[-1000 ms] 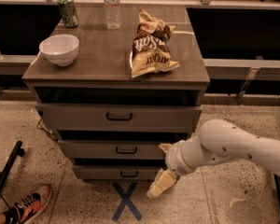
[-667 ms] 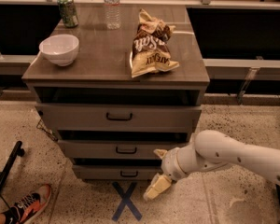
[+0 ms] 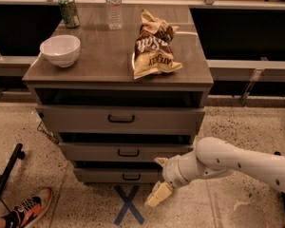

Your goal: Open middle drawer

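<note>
chip bag [image 3: 154,44]: lies toward the right edge of the desk [image 3: 104,56] top; big pale lettering on a dark band, one word looks like "Salt", the rest too crumpled to read.
green can [image 3: 68,11]: back left corner; its print is unreadable.
water bottle [image 3: 114,6]: back edge; label unreadable.
blue X [image 3: 128,204]: taped on the floor below the front edge.
gripper [image 3: 157,188]: low, just right of the blue X.

The grey wood-grain middle drawer [image 3: 88,152], with its small black bar handle, looks shut. It lies just up-left of the gripper [image 3: 155,181] and its spread fingers [image 3: 159,194].
</note>
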Robot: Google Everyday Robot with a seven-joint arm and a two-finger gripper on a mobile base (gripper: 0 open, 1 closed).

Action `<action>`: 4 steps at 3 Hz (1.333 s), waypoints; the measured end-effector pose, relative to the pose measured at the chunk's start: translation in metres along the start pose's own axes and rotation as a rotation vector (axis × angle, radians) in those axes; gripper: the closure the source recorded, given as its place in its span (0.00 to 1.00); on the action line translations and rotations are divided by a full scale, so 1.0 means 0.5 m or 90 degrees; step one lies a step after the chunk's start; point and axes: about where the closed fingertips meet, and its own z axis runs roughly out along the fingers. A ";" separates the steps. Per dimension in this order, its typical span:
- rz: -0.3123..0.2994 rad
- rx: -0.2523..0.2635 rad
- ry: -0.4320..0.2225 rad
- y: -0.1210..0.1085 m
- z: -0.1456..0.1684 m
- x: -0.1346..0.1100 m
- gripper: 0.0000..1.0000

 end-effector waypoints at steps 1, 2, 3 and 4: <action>0.019 0.017 -0.003 -0.025 0.034 0.041 0.00; 0.019 0.020 -0.035 -0.072 0.097 0.083 0.00; 0.018 0.020 -0.035 -0.072 0.097 0.083 0.00; 0.010 0.010 -0.077 -0.080 0.089 0.077 0.00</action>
